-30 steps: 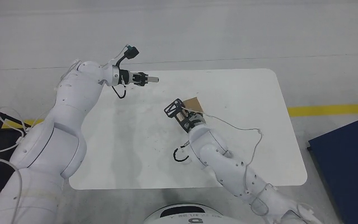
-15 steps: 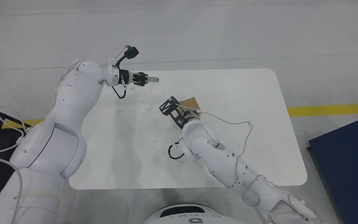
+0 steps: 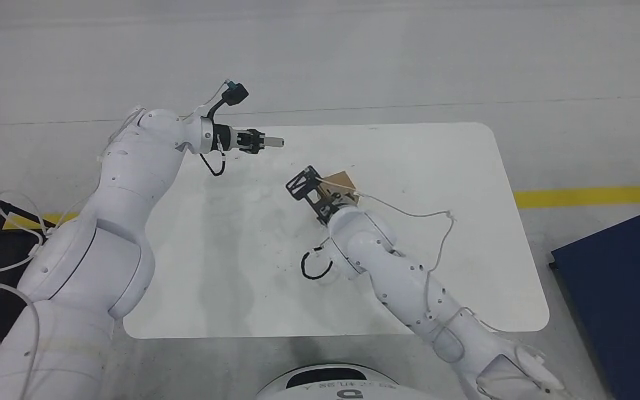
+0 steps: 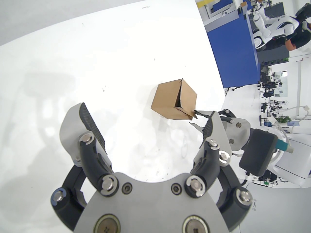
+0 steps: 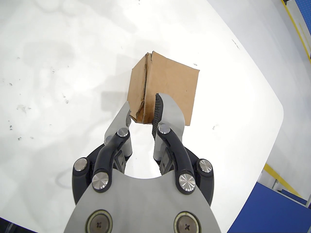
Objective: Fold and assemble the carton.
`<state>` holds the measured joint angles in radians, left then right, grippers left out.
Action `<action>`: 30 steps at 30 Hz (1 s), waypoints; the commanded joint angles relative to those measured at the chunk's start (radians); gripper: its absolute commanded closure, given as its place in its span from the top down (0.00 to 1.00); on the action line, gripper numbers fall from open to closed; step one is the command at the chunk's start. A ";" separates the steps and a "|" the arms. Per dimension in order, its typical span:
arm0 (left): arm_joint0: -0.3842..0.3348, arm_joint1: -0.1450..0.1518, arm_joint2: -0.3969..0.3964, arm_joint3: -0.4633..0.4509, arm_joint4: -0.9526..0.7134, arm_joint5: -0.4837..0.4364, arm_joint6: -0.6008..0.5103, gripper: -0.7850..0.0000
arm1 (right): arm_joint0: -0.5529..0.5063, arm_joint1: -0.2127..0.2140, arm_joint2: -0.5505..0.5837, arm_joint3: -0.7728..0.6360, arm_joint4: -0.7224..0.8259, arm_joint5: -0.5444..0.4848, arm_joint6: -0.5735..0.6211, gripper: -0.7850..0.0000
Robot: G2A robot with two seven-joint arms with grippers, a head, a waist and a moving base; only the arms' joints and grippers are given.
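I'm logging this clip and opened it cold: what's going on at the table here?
The right gripper is part open around one corner of the small brown carton, near the middle of the white table. The carton is already squared up into a box shape, though a seam on one side gapes open. The left gripper hangs open off to the side, apart from the carton and holding nothing.

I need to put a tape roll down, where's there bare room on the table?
Bare: the right end of the table, beyond the carton and the cable; the near left, between the left gripper and the right arm. Crowded mid-table, where the right gripper is at the carton.
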<state>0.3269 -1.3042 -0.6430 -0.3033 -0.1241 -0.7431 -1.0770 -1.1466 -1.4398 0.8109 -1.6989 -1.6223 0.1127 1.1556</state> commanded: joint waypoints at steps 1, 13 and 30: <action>0.000 0.000 0.000 0.000 0.000 0.000 0.000 1.00 | 0.001 -0.001 0.008 0.005 0.003 0.000 -0.011 0.33; 0.000 0.000 0.000 0.000 0.000 0.000 0.000 1.00 | -0.016 -0.007 0.072 -0.025 0.050 -0.008 -0.068 0.43; 0.000 0.000 0.000 0.000 0.000 0.000 0.000 1.00 | 0.022 -0.036 0.068 0.118 -0.059 0.087 -0.062 0.45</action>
<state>0.3269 -1.3042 -0.6430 -0.3033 -0.1241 -0.7431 -1.0770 -1.1267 -1.4742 0.8817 -1.5899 -1.6748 0.2004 1.0876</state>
